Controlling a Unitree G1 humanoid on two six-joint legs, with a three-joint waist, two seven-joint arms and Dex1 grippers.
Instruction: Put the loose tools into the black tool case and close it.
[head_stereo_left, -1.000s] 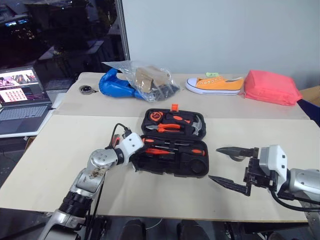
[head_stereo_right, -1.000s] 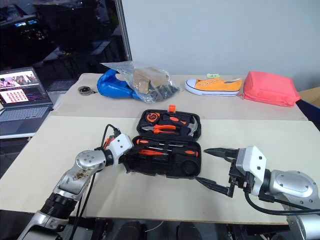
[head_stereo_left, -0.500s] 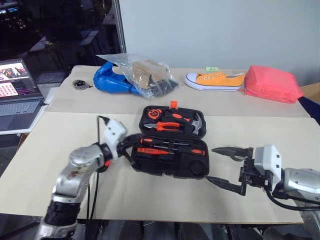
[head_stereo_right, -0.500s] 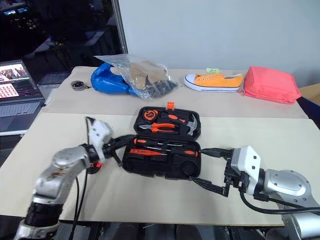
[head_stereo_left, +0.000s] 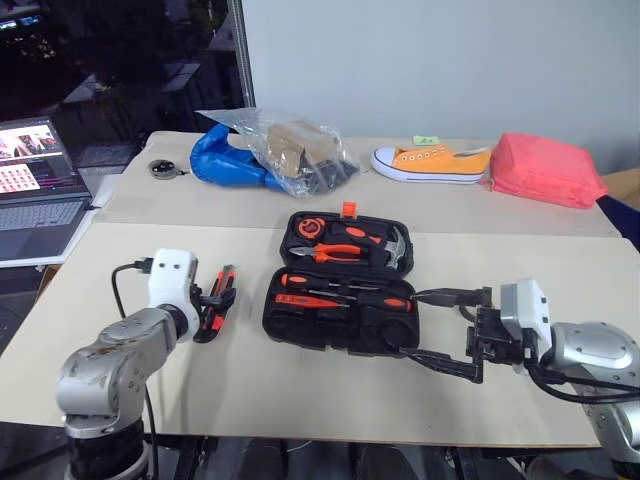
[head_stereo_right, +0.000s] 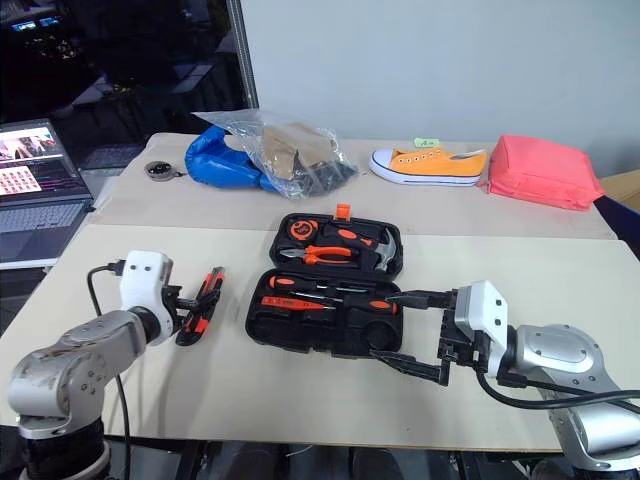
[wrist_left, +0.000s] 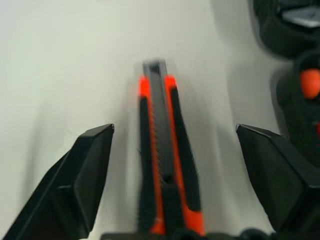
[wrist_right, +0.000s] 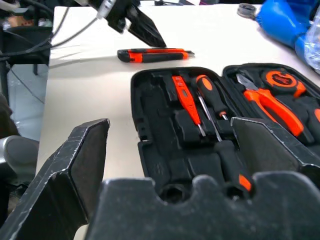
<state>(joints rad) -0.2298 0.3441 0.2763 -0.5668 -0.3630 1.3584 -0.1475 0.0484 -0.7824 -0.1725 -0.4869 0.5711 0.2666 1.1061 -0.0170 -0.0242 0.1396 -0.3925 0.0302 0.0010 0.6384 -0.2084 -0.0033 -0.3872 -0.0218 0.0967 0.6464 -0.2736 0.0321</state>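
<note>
The black tool case (head_stereo_left: 300, 322) lies open in the middle of the table. Its front half holds a slim orange tester screwdriver (wrist_right: 183, 98) and two black-and-orange screwdrivers (wrist_right: 212, 97). The orange-and-black utility knife (head_stereo_left: 217, 300) lies flat on the table just left of the case. My left gripper (head_stereo_left: 208, 302) is open, one finger on each side of the knife without touching it (wrist_left: 165, 165). My right gripper (head_stereo_left: 412, 324) is open at the case's front right corner and holds nothing.
Orange-handled pliers (head_stereo_left: 338, 253) and a hammer (head_stereo_left: 392, 246) sit in the case's back half. At the far side of the table are a blue boxing glove and a clear plastic bag (head_stereo_left: 270, 155), an orange shoe (head_stereo_left: 430, 163) and a pink pouch (head_stereo_left: 545, 170). A laptop (head_stereo_left: 40, 190) stands at the left.
My left gripper drew back leftward from the case's left edge and opened. The utility knife now lies on the table between its fingers. The right gripper moved slightly left.
</note>
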